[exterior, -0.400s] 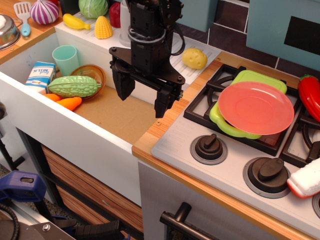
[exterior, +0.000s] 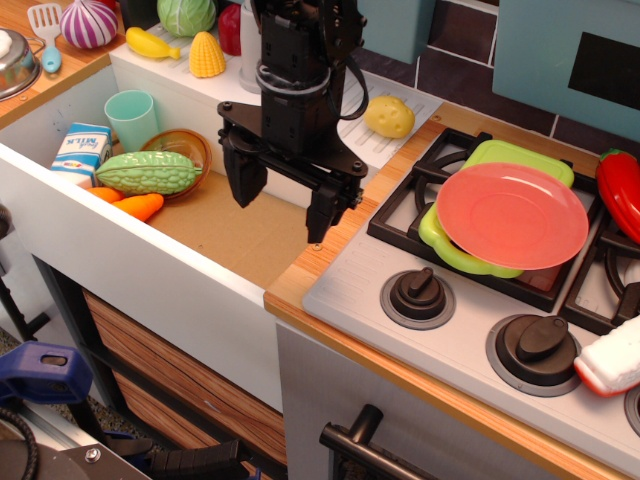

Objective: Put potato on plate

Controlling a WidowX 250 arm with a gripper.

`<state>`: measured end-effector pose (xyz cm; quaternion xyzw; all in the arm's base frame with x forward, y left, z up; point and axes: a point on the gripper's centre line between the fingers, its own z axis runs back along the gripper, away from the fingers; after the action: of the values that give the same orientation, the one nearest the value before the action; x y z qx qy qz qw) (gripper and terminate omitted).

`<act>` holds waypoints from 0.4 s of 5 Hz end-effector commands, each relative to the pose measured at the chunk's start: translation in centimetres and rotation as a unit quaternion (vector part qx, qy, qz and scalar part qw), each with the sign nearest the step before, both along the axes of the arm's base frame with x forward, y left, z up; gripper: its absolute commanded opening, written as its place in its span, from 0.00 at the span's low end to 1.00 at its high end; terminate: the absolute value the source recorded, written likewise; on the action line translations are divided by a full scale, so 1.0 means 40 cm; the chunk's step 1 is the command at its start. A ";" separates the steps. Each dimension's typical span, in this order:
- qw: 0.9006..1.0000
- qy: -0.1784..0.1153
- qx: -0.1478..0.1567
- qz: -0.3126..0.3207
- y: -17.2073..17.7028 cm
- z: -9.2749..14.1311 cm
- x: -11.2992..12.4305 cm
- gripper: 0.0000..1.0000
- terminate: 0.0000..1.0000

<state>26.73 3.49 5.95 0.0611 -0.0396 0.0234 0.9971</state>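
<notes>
Task status: not begun in effect; the potato (exterior: 389, 116) lies untouched on the ribbed white drainboard (exterior: 400, 135), and pick-up, carry and set-down all remain, by my reading. Items, left to right: one steel pot lid (exterior: 14, 62) at 10 o'clock of the scene; one spatula (exterior: 46, 30); one purple onion (exterior: 88, 22); one milk carton (exterior: 81, 148) in the sink (exterior: 240, 235); one mint cup (exterior: 131, 117); two orange carrots (exterior: 132, 205); one green bitter gourd (exterior: 148, 172) lying against one amber bowl (exterior: 186, 145); one yellow banana-like toy (exterior: 151, 43); one green cabbage (exterior: 186, 15); one corn cob (exterior: 206, 55). One gripper (exterior: 280, 196), black, hangs over the sink with jaws spread and nothing between them; the potato sits at about 1 o'clock of it, apart. Two stove knobs fully seen (exterior: 417, 295), a third cut off at the edge. One lime-green squarish plate (exterior: 505, 155) on the burner grate (exterior: 400, 215), with one salmon-red plate (exterior: 512, 215) resting on top of it, bare. The potato lies at 10 o'clock of that plate, well apart. One red pepper-like toy (exterior: 622, 195) at 3 o'clock of the plate; one white-and-red object (exterior: 612, 360) at the right edge, kind unclear.
</notes>
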 end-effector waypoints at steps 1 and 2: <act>0.998 -0.046 0.033 -0.004 0.040 0.069 0.093 1.00 0.00; 0.994 -0.092 0.054 -0.007 0.068 0.089 0.168 1.00 0.00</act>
<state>34.49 6.16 8.21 0.1132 -0.1292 0.0107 0.9851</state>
